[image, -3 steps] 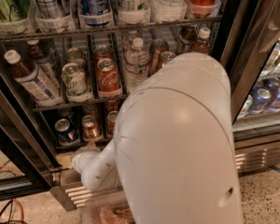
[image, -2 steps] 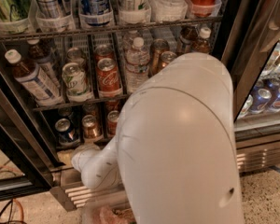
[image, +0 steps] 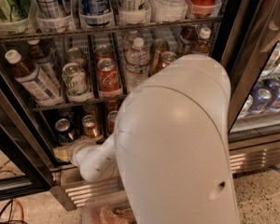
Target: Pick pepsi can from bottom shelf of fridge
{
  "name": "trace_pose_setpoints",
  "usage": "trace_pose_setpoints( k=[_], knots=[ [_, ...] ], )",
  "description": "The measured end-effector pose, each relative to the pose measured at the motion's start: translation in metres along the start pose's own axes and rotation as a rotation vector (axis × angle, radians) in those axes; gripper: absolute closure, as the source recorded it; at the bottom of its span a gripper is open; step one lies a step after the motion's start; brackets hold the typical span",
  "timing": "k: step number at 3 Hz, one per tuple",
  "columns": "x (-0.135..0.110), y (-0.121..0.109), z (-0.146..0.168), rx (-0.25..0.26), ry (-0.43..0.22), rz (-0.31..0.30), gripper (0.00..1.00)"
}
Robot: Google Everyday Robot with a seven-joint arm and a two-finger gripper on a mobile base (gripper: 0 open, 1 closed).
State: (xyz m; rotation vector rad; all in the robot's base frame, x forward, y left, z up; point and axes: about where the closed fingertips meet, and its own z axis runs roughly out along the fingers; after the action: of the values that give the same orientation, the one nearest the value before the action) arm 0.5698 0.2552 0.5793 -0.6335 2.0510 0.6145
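Behind everything, edge to edge, stands the fridge (image: 245,41), its black-framed glass door swung open at the left and a neighbouring compartment at the right showing blue cans (image: 263,99) through the glass. Before it bulks the robot's white arm (image: 177,143), hiding the middle of the view. Its forearm slants down-left to the bottom shelf (image: 100,135). Beneath runs a ribbed steel grille (image: 256,157), then pale speckled floor (image: 266,195) with dark cables (image: 4,209) at the lower left. The middle rack (image: 60,104) carries bottles and a red cola can (image: 107,76). On the bottom shelf the pepsi can (image: 64,129) stands upright near the left, a gold-brown can (image: 90,126) just beside it. The pincer (image: 63,153) sits low just in front of the pepsi can — whether spread or closed, I cannot tell.
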Motion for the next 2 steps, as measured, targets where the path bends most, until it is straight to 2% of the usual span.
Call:
trace_pose_setpoints(
  k=[2],
  knots=[
    [-0.0053, -0.0068, 0.0149, -0.008, 0.016, -0.020, 0.25]
  ],
)
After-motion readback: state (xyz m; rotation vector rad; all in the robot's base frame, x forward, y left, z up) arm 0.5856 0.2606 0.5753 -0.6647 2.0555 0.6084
